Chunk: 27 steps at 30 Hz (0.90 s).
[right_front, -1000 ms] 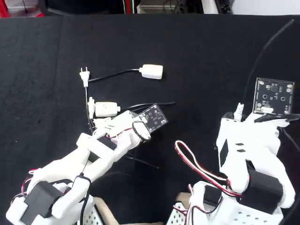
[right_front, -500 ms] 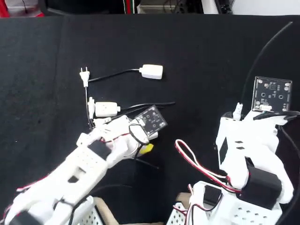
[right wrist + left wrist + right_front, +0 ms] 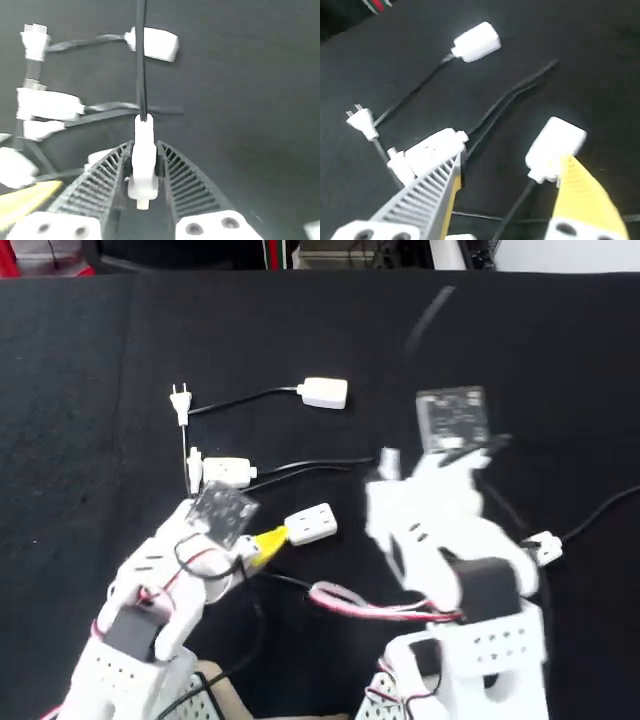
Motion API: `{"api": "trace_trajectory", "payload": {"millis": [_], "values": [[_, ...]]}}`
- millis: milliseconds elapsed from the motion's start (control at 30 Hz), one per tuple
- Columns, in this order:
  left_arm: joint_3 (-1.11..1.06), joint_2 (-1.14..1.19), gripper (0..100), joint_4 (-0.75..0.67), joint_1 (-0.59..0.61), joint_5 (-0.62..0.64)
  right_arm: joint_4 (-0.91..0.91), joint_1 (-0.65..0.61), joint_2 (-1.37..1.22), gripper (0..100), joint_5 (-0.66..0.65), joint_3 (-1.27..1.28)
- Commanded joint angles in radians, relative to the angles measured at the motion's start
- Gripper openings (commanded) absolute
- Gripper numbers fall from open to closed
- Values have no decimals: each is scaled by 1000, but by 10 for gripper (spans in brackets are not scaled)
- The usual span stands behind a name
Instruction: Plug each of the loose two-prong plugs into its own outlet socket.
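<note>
Right gripper (image 3: 144, 149): fingers pinched on a white plug (image 3: 144, 172), its black cord (image 3: 141, 60) running straight ahead over the black table (image 3: 560, 360). Left gripper (image 3: 510, 165): fingers spread wide with nothing between them, the yellow one's tip just at the end of the near socket (image 3: 311, 523). The middle socket (image 3: 228, 472) has a plug body (image 3: 195, 470) butted against its end (seated or not, I cannot tell). The far socket (image 3: 323, 392) lies well apart from the loose plug (image 3: 180, 400), which has bare prongs and is not joined to it. The high view adds a further socket (image 3: 542, 548) beside my right arm, its cord leading off toward the table's right edge. Two black cords (image 3: 310, 468), one from the middle socket and one from a white plug beside it, cross the table just ahead of the pinched plug, between it and the far socket.
</note>
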<state>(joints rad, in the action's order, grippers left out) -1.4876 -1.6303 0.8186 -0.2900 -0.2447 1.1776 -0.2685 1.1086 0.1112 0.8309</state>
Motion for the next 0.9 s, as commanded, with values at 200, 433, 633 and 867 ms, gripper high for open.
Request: {"api": "trace_trajectory", "payload": {"millis": [200, 433, 633, 867], "values": [[-22, -190, 302, 118, 104, 114, -362, -287, 8, 11, 144, 173], [5, -195, 302, 117, 102, 235, -520, -414, 8, 11, 172, 242], [8, -195, 302, 109, 30, 241, -542, -516, 15, 11, 210, 303], [27, -195, 302, 87, 30, 244, -539, -540, 16, 11, 210, 337]]}}
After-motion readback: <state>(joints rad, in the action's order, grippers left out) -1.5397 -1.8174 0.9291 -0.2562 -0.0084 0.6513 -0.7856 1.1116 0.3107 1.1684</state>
